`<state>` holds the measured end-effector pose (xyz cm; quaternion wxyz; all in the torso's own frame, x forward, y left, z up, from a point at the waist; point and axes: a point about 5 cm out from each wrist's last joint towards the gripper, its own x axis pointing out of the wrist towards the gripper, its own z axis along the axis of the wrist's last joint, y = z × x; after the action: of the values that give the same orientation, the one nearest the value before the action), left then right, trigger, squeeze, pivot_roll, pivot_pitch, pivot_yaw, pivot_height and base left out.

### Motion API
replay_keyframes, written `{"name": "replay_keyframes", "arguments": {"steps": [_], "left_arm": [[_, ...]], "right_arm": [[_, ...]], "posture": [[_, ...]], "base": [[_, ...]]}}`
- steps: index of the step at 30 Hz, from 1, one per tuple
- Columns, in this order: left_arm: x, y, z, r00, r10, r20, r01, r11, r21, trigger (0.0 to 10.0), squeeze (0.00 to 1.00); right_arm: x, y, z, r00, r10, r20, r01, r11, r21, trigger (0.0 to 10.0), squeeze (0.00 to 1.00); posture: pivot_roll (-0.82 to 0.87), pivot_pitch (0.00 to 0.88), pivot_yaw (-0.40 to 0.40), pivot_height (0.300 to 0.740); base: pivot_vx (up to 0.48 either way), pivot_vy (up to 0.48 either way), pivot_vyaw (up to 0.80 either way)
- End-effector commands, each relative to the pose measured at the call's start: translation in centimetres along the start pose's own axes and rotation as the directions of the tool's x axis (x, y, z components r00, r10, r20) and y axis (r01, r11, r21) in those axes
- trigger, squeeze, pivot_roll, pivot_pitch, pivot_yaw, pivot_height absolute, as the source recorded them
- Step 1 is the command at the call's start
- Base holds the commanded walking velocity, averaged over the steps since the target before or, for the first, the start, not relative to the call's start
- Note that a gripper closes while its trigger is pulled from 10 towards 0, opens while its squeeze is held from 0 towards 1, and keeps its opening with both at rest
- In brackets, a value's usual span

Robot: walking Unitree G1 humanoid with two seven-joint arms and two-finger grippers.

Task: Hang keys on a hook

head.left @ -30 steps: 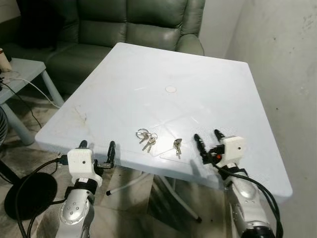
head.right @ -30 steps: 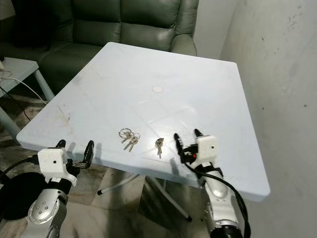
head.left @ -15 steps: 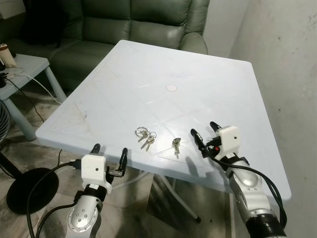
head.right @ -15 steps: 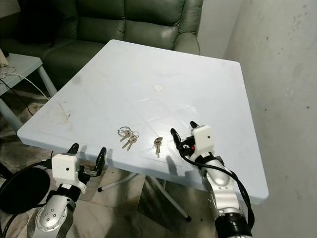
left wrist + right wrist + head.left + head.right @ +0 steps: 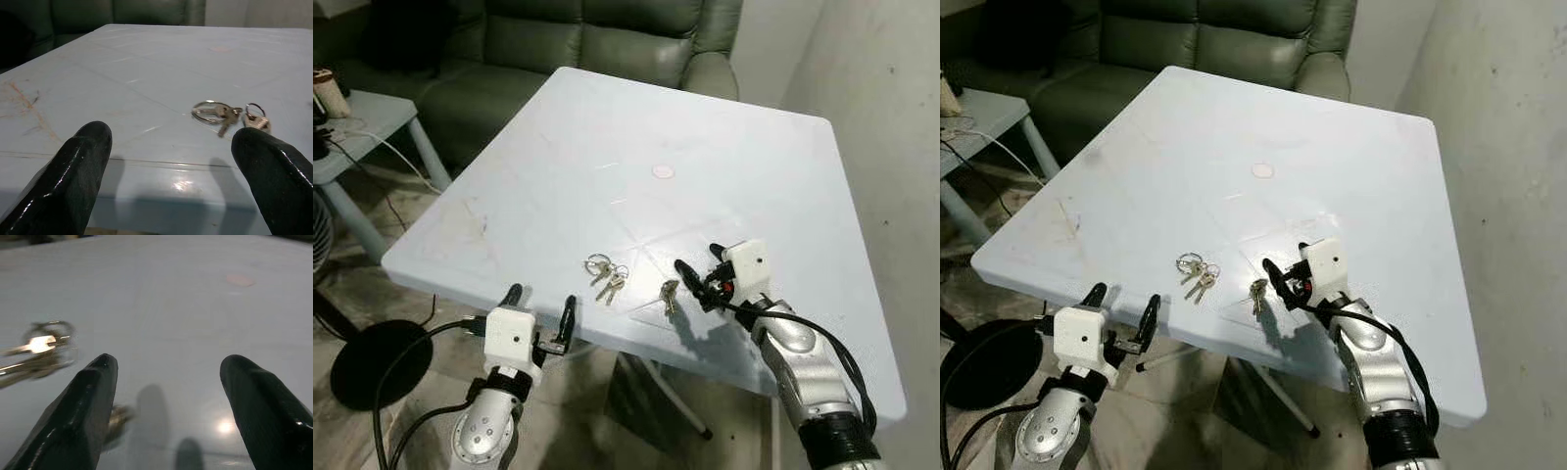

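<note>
Two key bunches: big keys (image 5: 605, 275) and small keys (image 5: 668, 293), near front edge of white table (image 5: 607, 147). Right gripper (image 5: 697, 279) wide open beside small keys. Left gripper (image 5: 541, 311) open, just off the edge.

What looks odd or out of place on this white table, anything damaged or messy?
Two sets of keys lie loose near the table's front edge: a ring bunch and a smaller bunch beside the open right end effector. A brownish scuff marks the left side. No hook is in sight.
</note>
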<state>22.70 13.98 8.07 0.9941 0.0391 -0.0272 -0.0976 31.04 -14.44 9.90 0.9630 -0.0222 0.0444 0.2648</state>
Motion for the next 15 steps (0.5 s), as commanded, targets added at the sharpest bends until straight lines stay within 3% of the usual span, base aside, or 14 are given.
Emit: {"name": "replay_keyframes", "arguments": {"steps": [1, 5, 9, 15], "left_arm": [[-0.1, -0.2, 0.4, 1.0, -0.014, 0.01, 0.014, 1.0, 0.015, 10.0, 0.0], [-0.3, -1.6, 0.0, 0.996, -0.085, -0.006, 0.085, 0.996, 0.027, 10.0, 0.0], [-0.3, -1.8, 0.0, 0.996, -0.093, -0.007, 0.093, 0.995, 0.02, 10.0, 0.0], [-0.1, -1.7, 0.0, 0.995, -0.094, -0.01, 0.095, 0.995, 0.023, 10.0, 0.0]], "right_arm": [[-0.1, 0.1, 0.3, 1.0, 0.021, 0.001, -0.021, 1.0, 0.016, 10.0, 0.0], [-1.4, -0.1, 0.4, 0.996, 0.075, 0.043, -0.073, 0.997, -0.037, 10.0, 0.0], [-1.9, 0.0, 0.5, 0.995, 0.101, 0.025, -0.099, 0.993, -0.071, 10.0, 0.0], [-2.1, 0.4, 0.3, 0.996, 0.085, 0.004, -0.085, 0.995, -0.058, 10.0, 0.0]], "posture": [[0.0, 0.102, -0.058, 0.74], [0.0, 0.106, -0.046, 0.74], [-0.01, 0.109, -0.042, 0.74], [-0.02, 0.112, -0.043, 0.74]], "base": [[0.0, 0.0, 0.0], [0.0, 0.0, 0.0], [0.0, 0.0, 0.0], [0.0, 0.0, 0.0]]}}
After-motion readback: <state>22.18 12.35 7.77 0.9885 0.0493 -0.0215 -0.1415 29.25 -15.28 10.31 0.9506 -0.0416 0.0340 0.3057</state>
